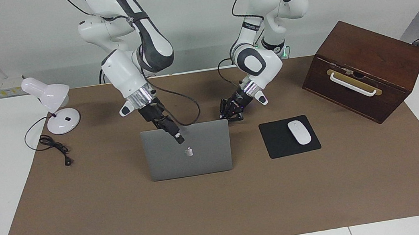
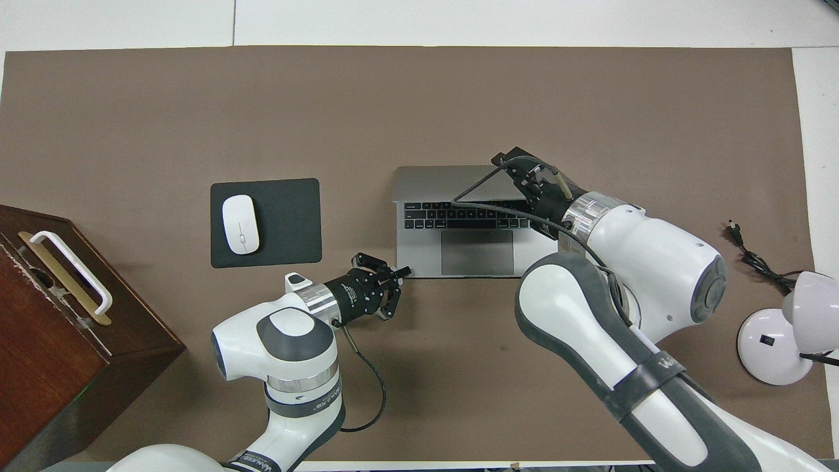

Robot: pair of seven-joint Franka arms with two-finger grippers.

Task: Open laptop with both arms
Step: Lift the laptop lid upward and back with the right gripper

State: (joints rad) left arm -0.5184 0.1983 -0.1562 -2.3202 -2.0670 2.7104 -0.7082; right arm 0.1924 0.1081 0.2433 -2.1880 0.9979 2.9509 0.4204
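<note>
The silver-grey laptop [image 1: 203, 159] stands partly open in the middle of the brown mat, its lid [image 2: 432, 180] tilted up with the apple logo facing away from the robots. The keyboard [image 2: 459, 215] and trackpad show under the lid. My right gripper [image 1: 177, 137] [image 2: 508, 164] is open and pressed against the lid's raised edge. My left gripper [image 1: 229, 115] [image 2: 401, 271] is shut, with its tips resting against the base's corner nearest the robots, at the left arm's end.
A black mousepad [image 1: 277, 143] with a white mouse [image 1: 299, 132] lies beside the laptop toward the left arm's end. A dark wooden box [image 1: 365, 68] stands past it. A white desk lamp [image 1: 51, 102] and its cable [image 1: 53, 146] sit at the right arm's end.
</note>
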